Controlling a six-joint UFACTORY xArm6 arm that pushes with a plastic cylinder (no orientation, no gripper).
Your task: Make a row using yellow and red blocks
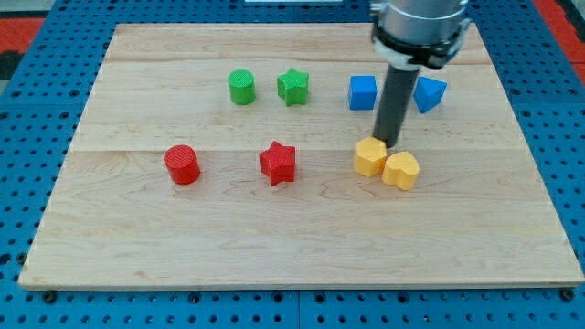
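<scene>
The wooden board has bare room along its bottom edge and left side. My tip grips nothing and sits just above two touching yellow blocks, right of centre. Red star and red cylinder lie leftward. Green cylinder, green star and blue blocks line the top.

A wooden board on a blue pegboard. Near its top: green cylinder, green star, blue cube, another blue block.
</scene>
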